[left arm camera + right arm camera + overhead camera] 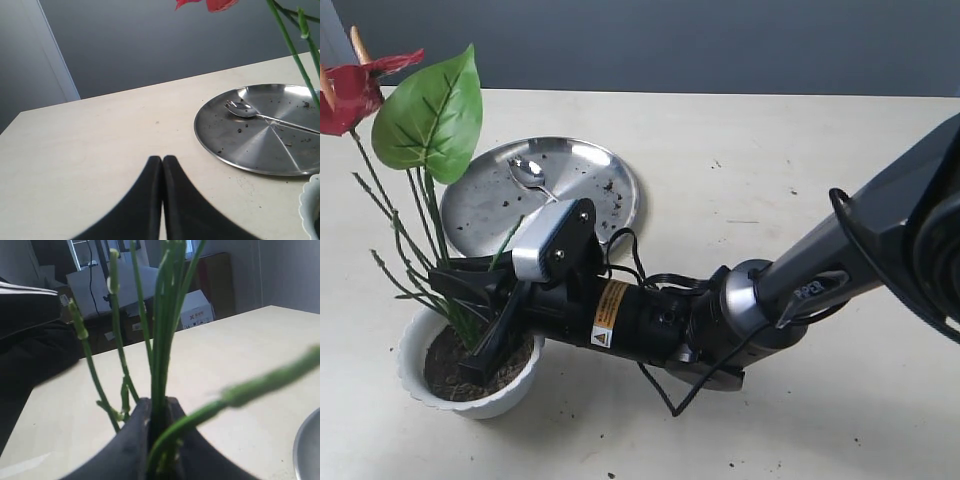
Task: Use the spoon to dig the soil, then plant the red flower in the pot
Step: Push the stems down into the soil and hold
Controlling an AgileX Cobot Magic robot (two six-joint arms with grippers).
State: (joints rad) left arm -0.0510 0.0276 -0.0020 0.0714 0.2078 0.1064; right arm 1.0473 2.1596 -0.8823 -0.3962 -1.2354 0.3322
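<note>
The red flower (350, 90) with its broad green leaf (430, 115) stands tall over the white scalloped pot (415, 385), which holds dark soil (445, 370). My right gripper (460, 295) reaches across from the right and is shut on the bunch of green stems (162, 340) just above the pot; its fingers (132, 440) clamp them. The spoon (530, 175) lies on the steel plate (590, 180), also visible as the spoon (242, 110). My left gripper (162, 160) is shut and empty over bare table, left of the plate (260, 145); it does not show in the exterior view.
Soil specks dot the plate and the table in front of the pot (610, 475). The right arm (720, 310) stretches low across the table from the right. The pot's rim (309, 200) shows at the edge of the left wrist view.
</note>
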